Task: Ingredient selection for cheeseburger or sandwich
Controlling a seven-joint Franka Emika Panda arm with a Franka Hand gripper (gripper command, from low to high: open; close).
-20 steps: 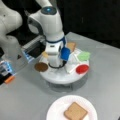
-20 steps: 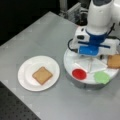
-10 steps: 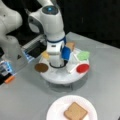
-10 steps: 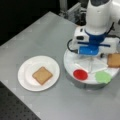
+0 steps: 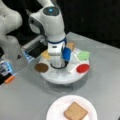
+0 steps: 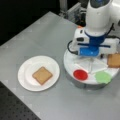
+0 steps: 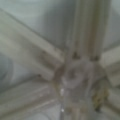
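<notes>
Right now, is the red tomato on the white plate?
No, the red tomato disc sits in the divided round tray in a front view, while the white plate holds only a toast slice.

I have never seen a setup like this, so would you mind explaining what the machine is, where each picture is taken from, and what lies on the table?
The white machine is a single robot arm with a gripper at its end. Two pictures come from cameras off the arm, looking at the grey table; the third comes from a camera on the arm's wrist.

In both front views the arm reaches straight down over the middle of a round white divided tray. The gripper's tips are hidden behind the arm's body, so nothing can be seen held.

On the tray lie toy ingredients: a brown patty, a yellow cheese square, a green lettuce leaf, a red tomato disc and a toast slice.

Apart from the tray stands a white plate with one toast slice on it.

The wrist view shows only the tray's dividers meeting at the hub, very close.
</notes>
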